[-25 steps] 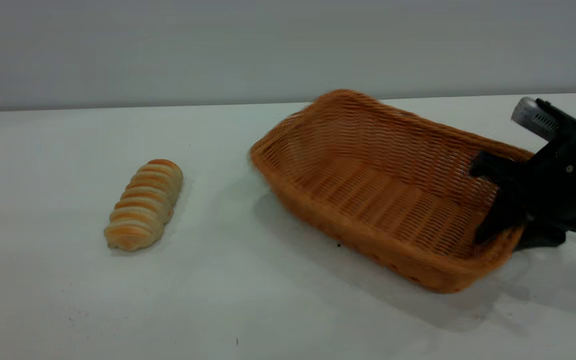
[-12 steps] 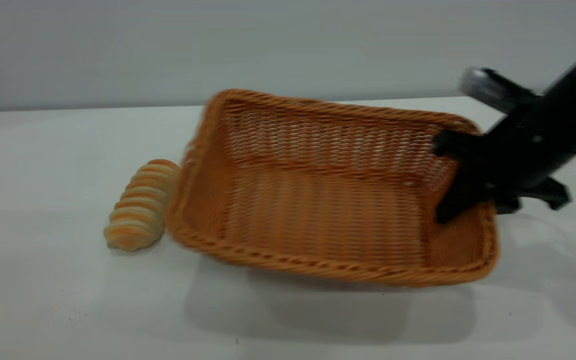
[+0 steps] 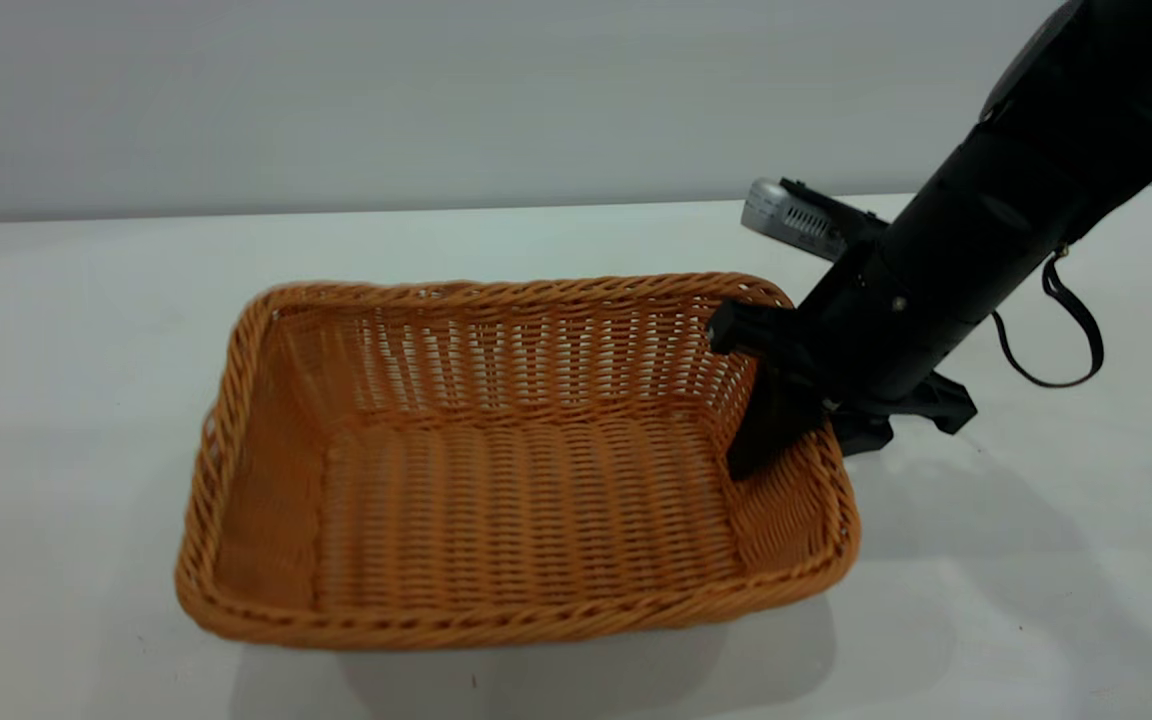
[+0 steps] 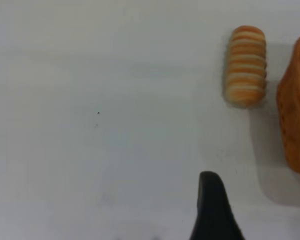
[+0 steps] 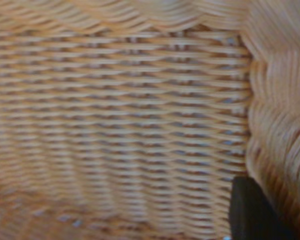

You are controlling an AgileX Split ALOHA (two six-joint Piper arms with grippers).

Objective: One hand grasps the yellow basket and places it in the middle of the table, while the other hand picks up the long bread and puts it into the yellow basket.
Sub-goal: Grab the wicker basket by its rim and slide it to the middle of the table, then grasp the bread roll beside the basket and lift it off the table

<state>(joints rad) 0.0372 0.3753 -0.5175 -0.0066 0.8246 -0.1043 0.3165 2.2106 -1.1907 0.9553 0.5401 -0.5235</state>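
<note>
Right pincer (image 3: 801, 430) clamped on yellow basket (image 3: 496, 600); long bread (image 4: 246, 65) left-wrist-only.

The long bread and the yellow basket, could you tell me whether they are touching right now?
Apart. The left wrist view shows a strip of bare table between the long bread and the yellow basket.

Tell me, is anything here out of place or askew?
The yellow basket sits slightly askew, its rim tilted, with the right gripper clamped over its right wall. In the exterior view it hides the long bread, which the left wrist view shows lying on the table just beside it. Nothing looks spilled or damaged.
</note>
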